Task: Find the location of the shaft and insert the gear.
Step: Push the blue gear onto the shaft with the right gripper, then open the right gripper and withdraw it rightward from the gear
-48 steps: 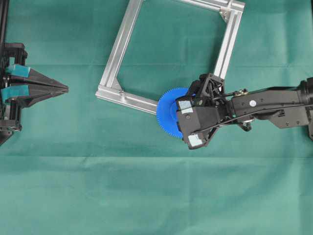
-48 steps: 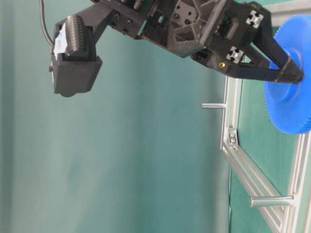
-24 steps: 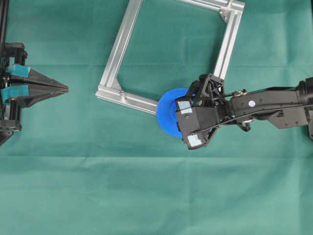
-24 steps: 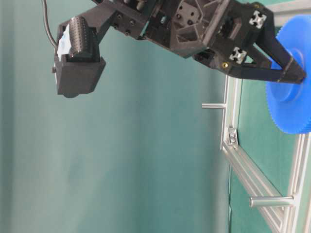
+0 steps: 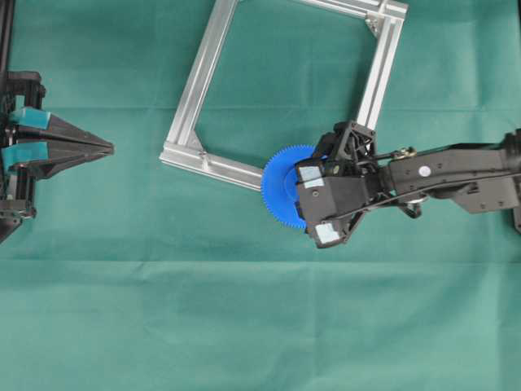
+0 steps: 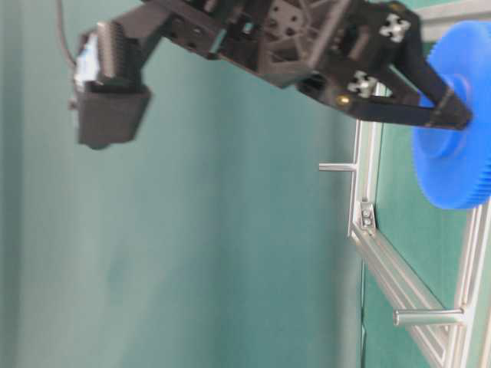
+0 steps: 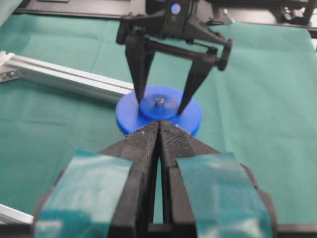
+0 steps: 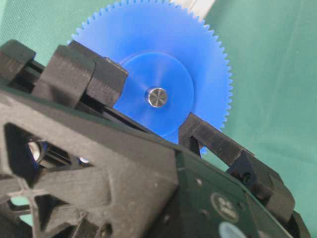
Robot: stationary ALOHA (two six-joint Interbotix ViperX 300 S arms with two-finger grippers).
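Observation:
The blue gear lies flat over the near rail of the aluminium frame. The shaft shows as a grey metal end in the gear's centre hole, also in the left wrist view. My right gripper is over the gear, its two fingers against either side of the raised hub. In the table-level view one finger rests on the gear. My left gripper is shut and empty at the far left, pointing at the gear.
Green cloth covers the table. The frame is a square of rails with corner brackets. Two other metal pins stick out from its rail. The frame rail runs left of the gear.
My right arm has shifted slightly, and the gear has moved a little with it in the table-level view. The left arm has not moved.

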